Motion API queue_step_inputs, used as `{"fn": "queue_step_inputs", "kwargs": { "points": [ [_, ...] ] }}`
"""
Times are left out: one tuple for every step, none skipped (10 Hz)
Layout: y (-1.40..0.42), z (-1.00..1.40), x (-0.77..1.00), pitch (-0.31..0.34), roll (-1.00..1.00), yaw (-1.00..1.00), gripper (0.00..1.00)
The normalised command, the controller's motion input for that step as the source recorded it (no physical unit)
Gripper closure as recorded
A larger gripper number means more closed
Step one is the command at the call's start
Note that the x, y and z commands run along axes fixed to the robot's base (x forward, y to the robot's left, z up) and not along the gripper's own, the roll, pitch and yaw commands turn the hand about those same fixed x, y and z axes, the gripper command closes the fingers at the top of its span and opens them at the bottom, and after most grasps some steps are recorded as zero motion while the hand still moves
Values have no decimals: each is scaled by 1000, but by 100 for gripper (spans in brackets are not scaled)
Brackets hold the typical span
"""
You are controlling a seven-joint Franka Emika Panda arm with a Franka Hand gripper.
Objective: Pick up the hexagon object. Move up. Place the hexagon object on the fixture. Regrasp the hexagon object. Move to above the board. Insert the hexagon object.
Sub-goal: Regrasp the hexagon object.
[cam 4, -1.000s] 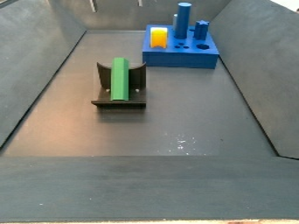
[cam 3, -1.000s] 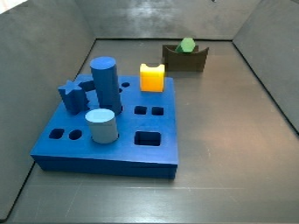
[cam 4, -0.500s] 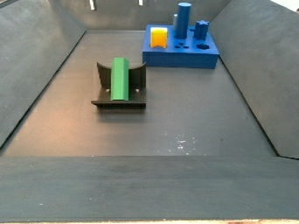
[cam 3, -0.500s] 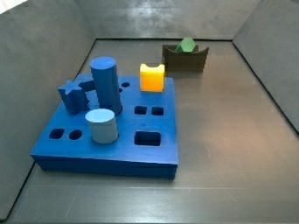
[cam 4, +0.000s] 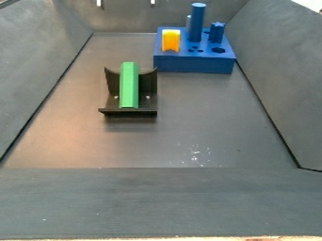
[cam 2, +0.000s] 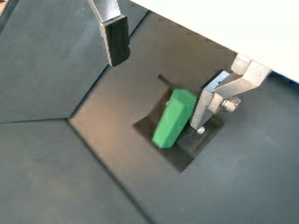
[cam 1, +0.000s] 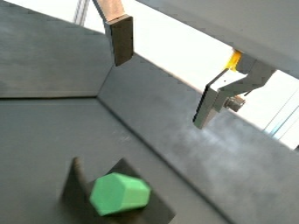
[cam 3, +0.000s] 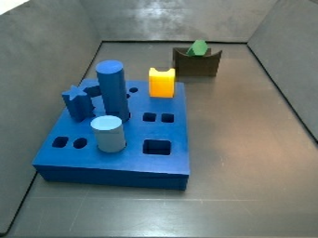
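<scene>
The hexagon object (cam 4: 127, 85) is seen lying lengthwise in the notch of the fixture (cam 4: 127, 110), left of centre in a side view and at the upper right in a side view (cam 3: 198, 46), so the pick-up, the lift and the placing on the fixture are judged to be done. The gripper (cam 2: 163, 57) is shown mainly in the wrist views, held above the fixture with its jaws spread wide and nothing between them; one silver finger (cam 2: 114, 35) is seen well to one side of the green peg and another finger (cam 2: 211, 101) just beside its end, no contact being visible. The regrasp is therefore taken as the step in hand, with the move above the board (cam 3: 118, 139) and the insertion left to do. The board is found at the lower left in a side view and at the top centre in a side view (cam 4: 195, 62), well apart from the fixture; blue cylinders (cam 3: 112, 88) and a yellow-orange block (cam 3: 162, 82) are stood in it, and several holes are left open near its right edge in a side view. Everything is carried on a dark grey floor (cam 4: 189, 141), enclosed by sloping grey walls (cam 4: 38, 75), and a few small pale specks are noticed on it near the lower middle of a side view
</scene>
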Motion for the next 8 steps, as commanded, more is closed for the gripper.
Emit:
{"fn": "queue_step_inputs", "kwargs": {
  "points": [
    [-40,-14,100,141,1000,85,0],
    [-41,-24,105,172,903,117,0],
    [-46,-19,105,166,719,139,0],
    [-44,-21,107,148,476,166,0],
    [-37,-16,105,127,321,180,0],
    [-31,-8,99,108,255,188,0],
    [73,-1000,35,146,135,195,0],
    [72,-1000,40,110,121,201,0]
  ]
}}
